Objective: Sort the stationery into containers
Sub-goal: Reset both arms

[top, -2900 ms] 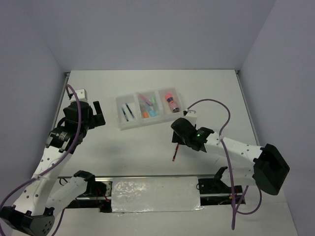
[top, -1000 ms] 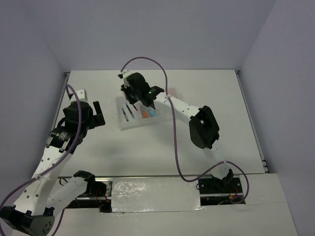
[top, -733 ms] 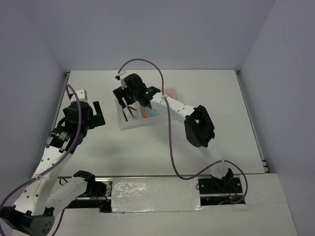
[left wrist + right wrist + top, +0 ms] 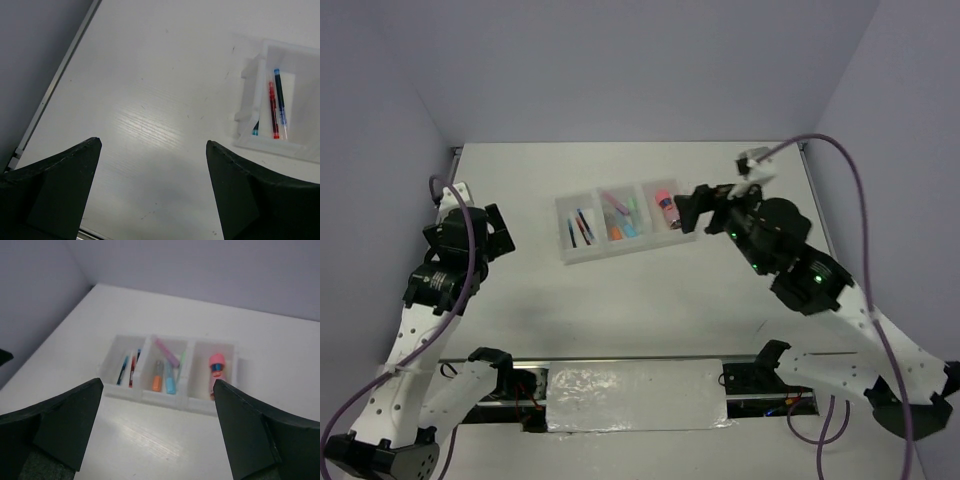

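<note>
My left gripper [image 4: 152,143] is spread wide and holds nothing, over the table [image 4: 150,75], well apart from the tray [image 4: 150,397]. My right gripper [image 4: 157,382] is likewise released (nothing in it), near the tray's right end. Pens [image 4: 273,111] lie in the left compartment, markers [image 4: 157,379] in the middle one and the pink cylinder [image 4: 216,366] in the right one.

Your left wrist view crops the tray [image 4: 252,100] at the right edge, showing just one compartment.
</note>
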Tool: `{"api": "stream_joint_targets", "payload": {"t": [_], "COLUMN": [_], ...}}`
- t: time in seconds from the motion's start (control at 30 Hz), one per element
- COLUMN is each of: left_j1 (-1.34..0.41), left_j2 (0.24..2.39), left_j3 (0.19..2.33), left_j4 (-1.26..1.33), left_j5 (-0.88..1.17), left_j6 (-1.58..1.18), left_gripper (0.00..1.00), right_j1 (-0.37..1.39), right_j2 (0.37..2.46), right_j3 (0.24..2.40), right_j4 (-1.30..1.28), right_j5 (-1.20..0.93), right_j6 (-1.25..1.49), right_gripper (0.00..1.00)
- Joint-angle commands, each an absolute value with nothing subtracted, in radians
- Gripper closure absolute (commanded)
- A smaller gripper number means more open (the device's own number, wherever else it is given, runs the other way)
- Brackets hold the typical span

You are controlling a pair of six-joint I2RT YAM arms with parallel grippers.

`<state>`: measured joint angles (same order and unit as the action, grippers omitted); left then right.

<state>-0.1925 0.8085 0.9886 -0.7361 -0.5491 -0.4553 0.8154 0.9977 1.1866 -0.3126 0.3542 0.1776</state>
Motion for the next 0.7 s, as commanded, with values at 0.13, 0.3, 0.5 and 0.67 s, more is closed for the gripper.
{"api": "stream_joint_targets", "payload": {"t": [0.13,0.3,0.5,0.67], "left_j1": [-0.170,-0.170,-0.169,-0.170], "left_j2": [0.749,0.695,0.631,0.606], "left_j3": [1.055,1.031,0.996,0.977], "left_j4": [-0.736,-0.736,-0.744,-0.747], "left_j5": [-0.649,-0.657,-0.675,-0.675], "left_j6": [-0.495,-0.509,-0.518,-0.528], "left_gripper": [0.01,0.01,0.01,0.01], "right_j1": [0.815,0.815,0.815,0.815], "right_j2": [0.704,0.554,0.453,0.445], "right_j3": [1.071,1.042,1.017,1.012], "right_j4": [-0.627,-0.770,-0.880,-0.905], "right_j5": [0.728,0.799,0.827,0.841], "right_j6": [0.293,0.379,0.433,0.446], "right_gripper": [0.00,0.00,0.00,0.00]}}
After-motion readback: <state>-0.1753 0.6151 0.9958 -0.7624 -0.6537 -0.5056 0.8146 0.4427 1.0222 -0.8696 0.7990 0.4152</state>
